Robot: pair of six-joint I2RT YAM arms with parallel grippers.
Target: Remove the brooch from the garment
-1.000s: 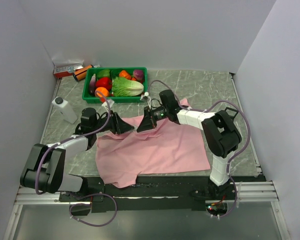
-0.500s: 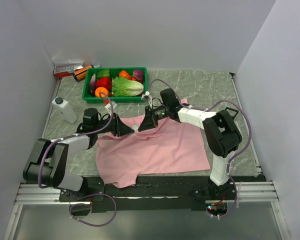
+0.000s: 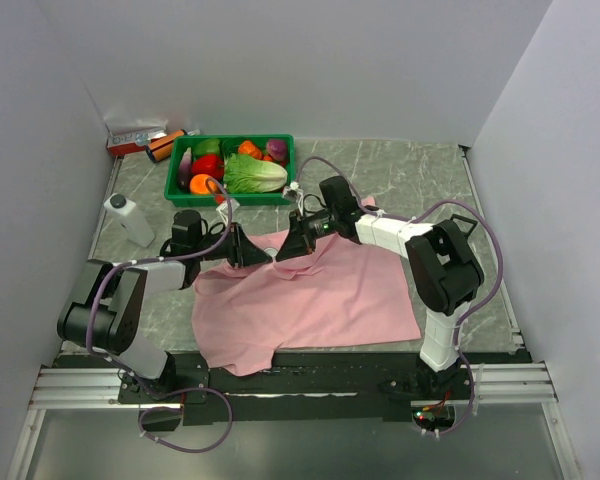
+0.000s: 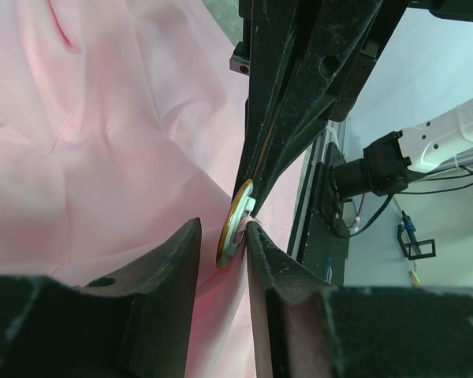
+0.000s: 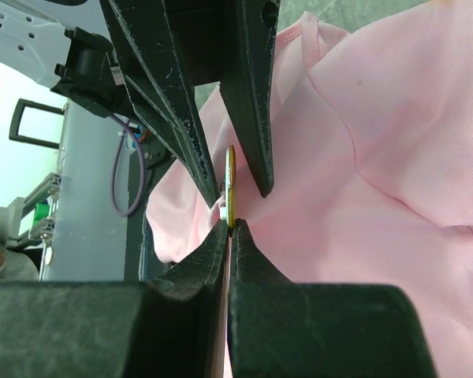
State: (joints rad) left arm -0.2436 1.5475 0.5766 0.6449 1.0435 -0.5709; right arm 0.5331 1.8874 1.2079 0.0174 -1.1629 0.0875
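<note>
**Entry: brooch removal, hazards and clearances**

1. White bottle: stands upright near the left edge of the tabletop. The wall is close, so the left arm has little room to swing outward.
2. Green basket: full of produce and just beyond both tools. A pull away from the arms' bases would likely hit it.
3. Left tool: fingers apart, straddling the brooch without clamping it. Hazard: it may catch cloth along with the disc, or slip off the thin gold rim.
4. Brooch: edge-on between the two tools, raised on a peak of fabric.
5. Right tool: fingers pressed together on the edge of the brooch. Hazard: opposed pulls could tear the fabric or bend the pin.
6. Garment: spread over the middle of the tabletop, near hem at the front edge. Bare tabletop lies to the far right.
</note>
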